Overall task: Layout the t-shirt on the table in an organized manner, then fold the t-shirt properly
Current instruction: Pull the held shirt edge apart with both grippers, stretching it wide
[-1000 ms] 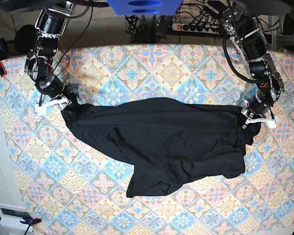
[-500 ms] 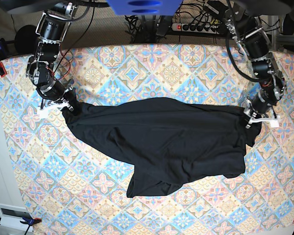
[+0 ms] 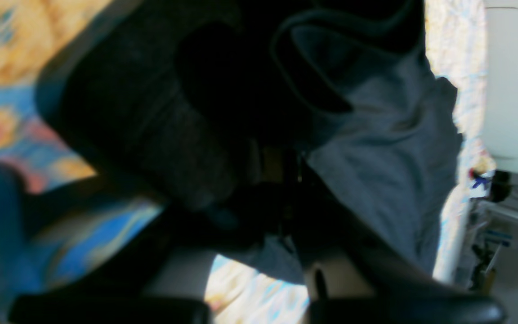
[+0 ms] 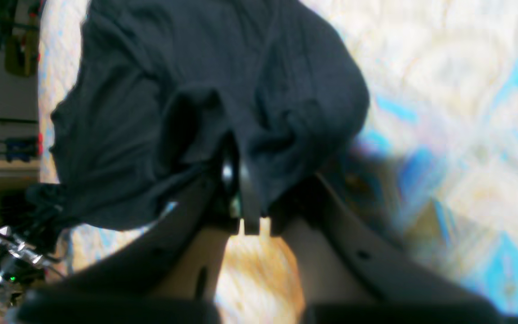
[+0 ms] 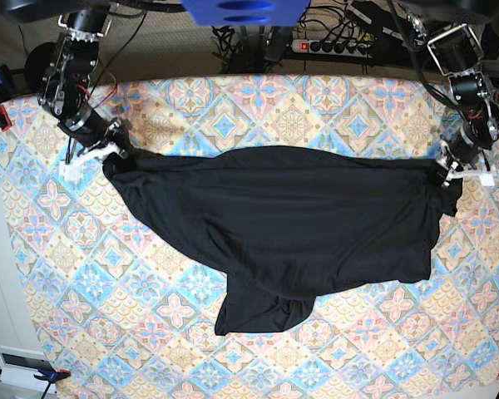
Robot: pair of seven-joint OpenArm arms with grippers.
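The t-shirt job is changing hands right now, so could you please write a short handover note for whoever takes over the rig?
Right hand: shut on the t-shirt, pinching its corner at the base view's left.
Left hand: shut on the t-shirt at the opposite corner.
T-shirt: black, stretched between both hands across the table, its lower part bunched and creased toward the near edge.
Done: both corners gripped, top edge pulled taut.
Left: smooth the bunched lower part flat, square it up, then fold.
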